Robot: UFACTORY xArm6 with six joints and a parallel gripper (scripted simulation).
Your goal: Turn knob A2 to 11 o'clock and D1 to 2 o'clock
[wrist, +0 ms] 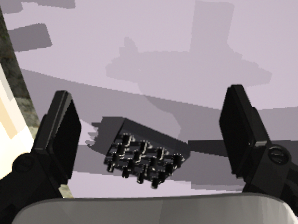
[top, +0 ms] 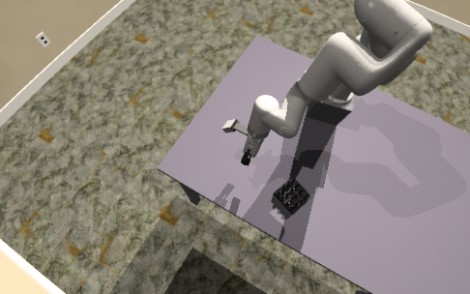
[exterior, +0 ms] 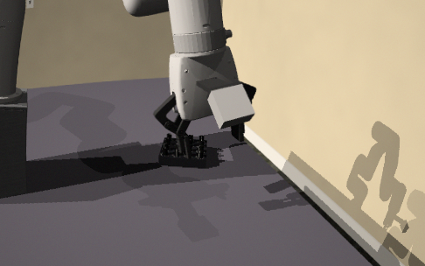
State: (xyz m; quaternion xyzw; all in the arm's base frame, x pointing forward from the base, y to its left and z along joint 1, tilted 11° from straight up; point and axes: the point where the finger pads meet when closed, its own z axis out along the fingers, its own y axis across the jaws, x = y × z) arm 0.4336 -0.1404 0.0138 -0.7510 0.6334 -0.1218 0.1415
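Note:
The black knob box (top: 290,196) (exterior: 192,152) (wrist: 144,152) stands on the purple table (top: 387,160) near its front edge, with several small dark knobs on top. The knob marks and white lines are too small to read. My gripper (top: 246,159) (exterior: 205,133) (wrist: 149,105) is open and empty. It hangs well above the table, off to the left of the box in the top view. In the wrist view the box shows far below, between the two black fingers.
The arm's base stands on a dark block (top: 325,121) at the table's back. The table's near edge (top: 232,209) lies just beyond the box, with a stone floor (top: 97,160) below. A beige wall (exterior: 332,87) runs along the table's right side in the exterior view.

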